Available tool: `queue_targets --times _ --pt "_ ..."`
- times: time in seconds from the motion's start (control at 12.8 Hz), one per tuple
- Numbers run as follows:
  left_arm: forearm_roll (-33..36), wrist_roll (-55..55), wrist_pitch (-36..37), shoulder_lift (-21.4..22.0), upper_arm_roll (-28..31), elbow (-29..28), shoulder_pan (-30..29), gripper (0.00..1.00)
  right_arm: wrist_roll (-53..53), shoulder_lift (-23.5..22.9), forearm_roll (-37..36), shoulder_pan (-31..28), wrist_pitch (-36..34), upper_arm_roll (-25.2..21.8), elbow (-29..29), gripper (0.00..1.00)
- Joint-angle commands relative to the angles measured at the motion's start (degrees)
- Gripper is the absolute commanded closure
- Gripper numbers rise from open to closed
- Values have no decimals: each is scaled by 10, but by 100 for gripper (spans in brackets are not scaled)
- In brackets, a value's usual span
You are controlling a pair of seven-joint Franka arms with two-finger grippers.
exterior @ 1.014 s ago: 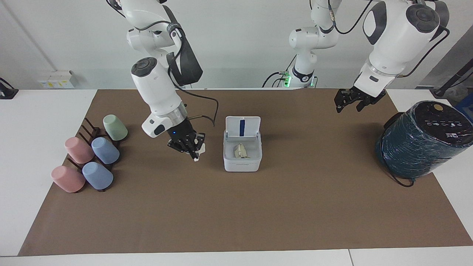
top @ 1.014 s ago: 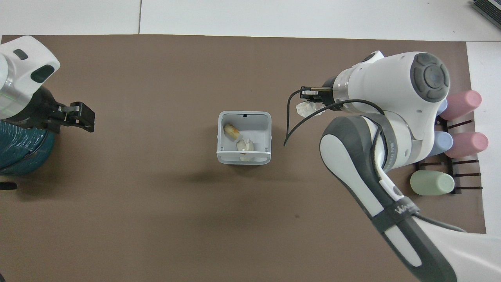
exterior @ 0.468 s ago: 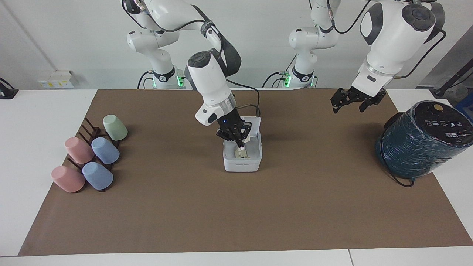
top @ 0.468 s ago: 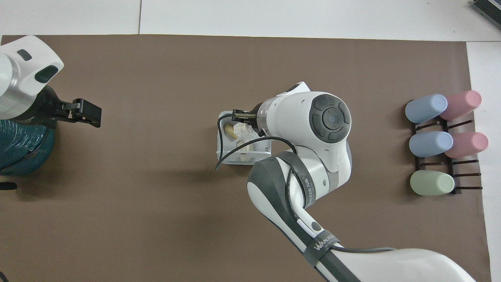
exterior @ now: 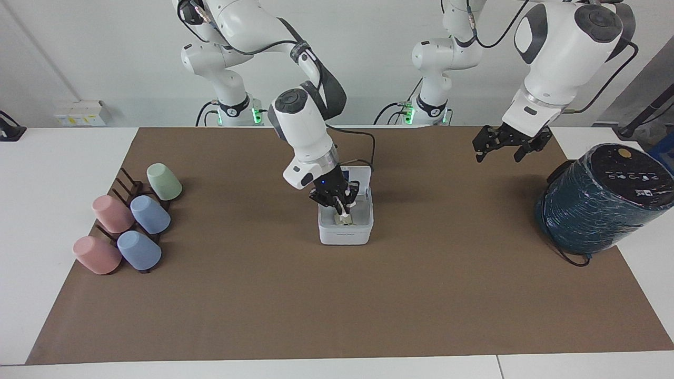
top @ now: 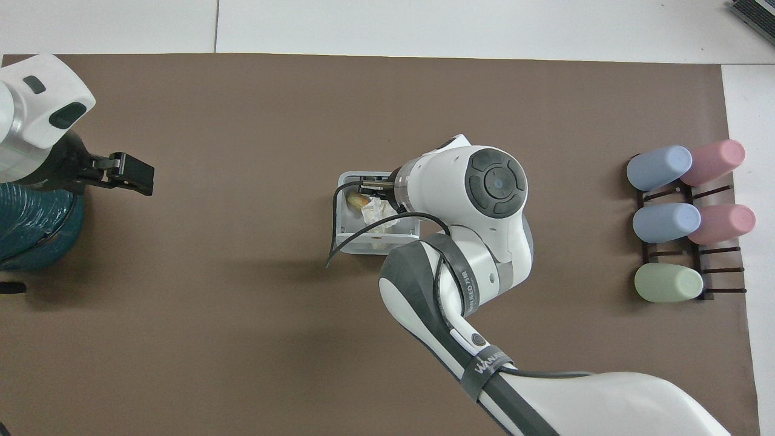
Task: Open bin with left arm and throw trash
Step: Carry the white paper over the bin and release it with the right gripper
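Observation:
The bin (exterior: 345, 238) is a small white box in the middle of the brown mat, its lid (exterior: 362, 171) standing up open on the side nearer the robots. My right gripper (exterior: 341, 208) reaches down into the bin's mouth, and a white wad of trash (exterior: 342, 216) sits right at its tip. From overhead, that white wad (top: 376, 209) lies inside the bin (top: 342, 225) beside a yellow-orange wad (top: 357, 199), partly under the right gripper (top: 370, 188). My left gripper (exterior: 499, 152) hangs open and empty in the air near the left arm's end of the mat.
A big dark teal wrapped cylinder (exterior: 600, 200) stands at the left arm's end of the table. A dark rack with several pastel cups (exterior: 131, 221) lies at the right arm's end. A black cable (top: 339, 236) from the right wrist hangs beside the bin.
My right arm swung from beside the cup rack over to the bin, carrying the white wad, and lowered it into the bin's mouth. The left gripper has barely moved.

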State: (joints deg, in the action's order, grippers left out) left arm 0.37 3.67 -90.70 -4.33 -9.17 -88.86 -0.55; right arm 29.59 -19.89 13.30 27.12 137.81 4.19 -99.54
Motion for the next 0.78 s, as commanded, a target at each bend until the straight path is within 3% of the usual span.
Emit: queue_targets --times 0.0,0.16,0.31,0.47,0.7 --pt "5 -14 -11 19 0 -21 -6 0 18 6 9 3 9 1 -7 18" --pt "5 -16 -5 20 -1 -22 -21 0 24 6 6 8 8 0 -3 0" --pt "5 -16 -5 20 0 -23 -23 0 17 17 -31 -3 5 -8 -3 0" --pt "5 -15 -8 20 -1 -24 -33 0 8 43 -103 -50 -17 -12 0 0" --pt "5 -14 -12 20 -1 -24 -32 0 -4 92 -174 -116 -91 -13 2 0"
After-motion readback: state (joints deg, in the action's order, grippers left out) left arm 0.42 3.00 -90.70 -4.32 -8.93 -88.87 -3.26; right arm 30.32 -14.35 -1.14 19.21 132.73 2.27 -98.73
